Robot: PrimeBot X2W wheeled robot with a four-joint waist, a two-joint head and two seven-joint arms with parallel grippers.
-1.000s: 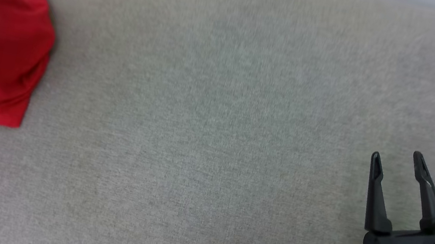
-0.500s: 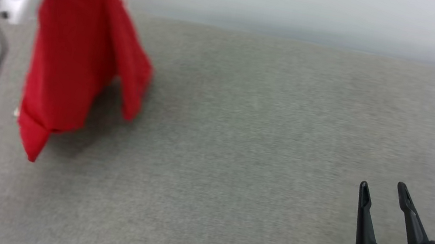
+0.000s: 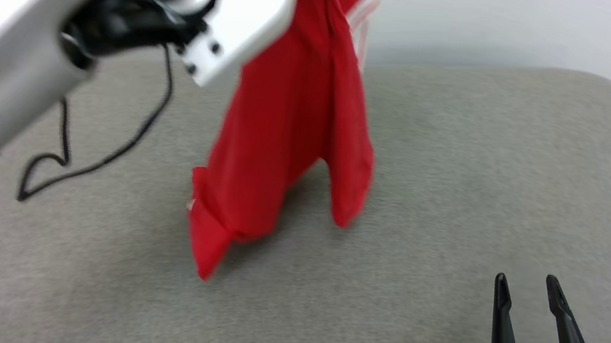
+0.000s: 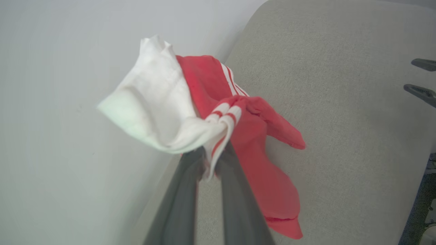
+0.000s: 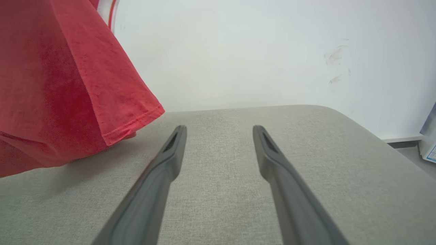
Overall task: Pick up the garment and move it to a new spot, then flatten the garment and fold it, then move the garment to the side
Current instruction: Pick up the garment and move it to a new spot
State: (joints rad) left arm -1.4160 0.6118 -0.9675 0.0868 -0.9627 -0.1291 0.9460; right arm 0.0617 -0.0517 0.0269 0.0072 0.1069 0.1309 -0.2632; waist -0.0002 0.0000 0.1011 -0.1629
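"Head view first: where is the garment [image 3: 287,131]?"

"In the air over the middle-left of a wide grey cushion [image 3: 499,166], dangling from the left gripper [image 4: 213,160]. The left wrist view shows those 2 dark fingers pressed together on the striped edge of 1 white sleeve. The red body hangs below in a long, bunched drape. I cannot tell whether its lowest corner touches the cushion."

"And the other gripper?"

"The right gripper [image 3: 528,286] sits low at the cushion's near right, well apart from the shirt, fingers spread and holding nothing."

"What might go wrong?"

"My guess: the pinch is only on a narrow bit of trim, and the cloth is soft and slippery-looking, so a swing could tug it free. Set down as it hangs, it would likely land in a heap, with folds trapped underneath. A thin black cable [image 3: 96,161] loops loose under the left arm [image 3: 7,22] and could catch the fabric."

"Textures?"

"Matte red knit, limp, falling in deep creases, with a stitched hem. The sleeve is crumpled white with a red-and-white striped edge. The cushion is a tight grey weave with rounded corners, against a plain pale wall [image 5: 238,51]."
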